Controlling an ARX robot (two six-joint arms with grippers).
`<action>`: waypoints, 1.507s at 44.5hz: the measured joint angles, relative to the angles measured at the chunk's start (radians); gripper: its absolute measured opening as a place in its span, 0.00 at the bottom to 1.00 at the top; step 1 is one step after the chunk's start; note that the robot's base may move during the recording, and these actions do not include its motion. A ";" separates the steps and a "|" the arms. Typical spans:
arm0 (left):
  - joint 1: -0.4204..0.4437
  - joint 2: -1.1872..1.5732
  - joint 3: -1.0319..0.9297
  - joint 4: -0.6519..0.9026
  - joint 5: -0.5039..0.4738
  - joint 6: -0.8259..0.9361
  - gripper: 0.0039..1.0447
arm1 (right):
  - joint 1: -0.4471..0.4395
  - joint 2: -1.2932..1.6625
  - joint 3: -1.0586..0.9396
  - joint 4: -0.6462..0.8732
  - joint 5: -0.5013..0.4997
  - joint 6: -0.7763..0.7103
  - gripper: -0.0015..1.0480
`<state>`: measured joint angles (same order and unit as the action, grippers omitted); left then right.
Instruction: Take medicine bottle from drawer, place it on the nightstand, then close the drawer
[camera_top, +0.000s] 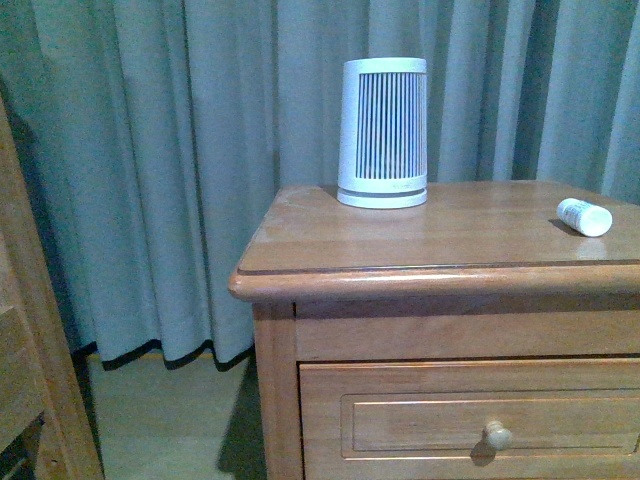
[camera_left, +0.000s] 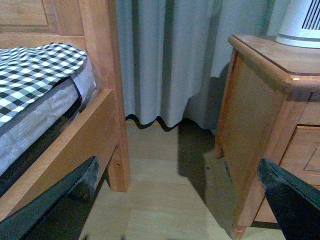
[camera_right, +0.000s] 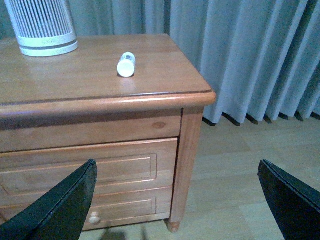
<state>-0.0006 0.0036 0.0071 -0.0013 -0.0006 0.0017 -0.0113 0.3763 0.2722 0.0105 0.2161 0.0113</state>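
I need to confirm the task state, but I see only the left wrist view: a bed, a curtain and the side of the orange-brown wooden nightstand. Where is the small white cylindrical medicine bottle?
Observer: The medicine bottle lies on its side on the nightstand top, apart from the tall white ribbed device.
Operator: Is the upper panelled wooden drawer open?
Observer: No. The drawer looks shut, with its front flush with the frame.
Operator: Does the right gripper hold anything?
Observer: No. The right gripper is open and empty, in front of the nightstand's corner.
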 joint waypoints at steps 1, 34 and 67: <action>0.000 0.000 0.000 0.000 0.000 0.000 0.94 | 0.000 -0.026 -0.007 -0.021 0.000 0.001 0.93; 0.000 0.000 0.000 0.000 0.000 0.000 0.94 | 0.011 -0.308 -0.200 -0.023 -0.216 -0.008 0.03; 0.000 0.000 0.000 0.000 0.000 0.000 0.94 | 0.011 -0.369 -0.257 -0.014 -0.217 -0.008 0.19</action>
<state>-0.0002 0.0036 0.0071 -0.0013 -0.0006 0.0017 0.0002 0.0074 0.0147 -0.0036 -0.0006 0.0029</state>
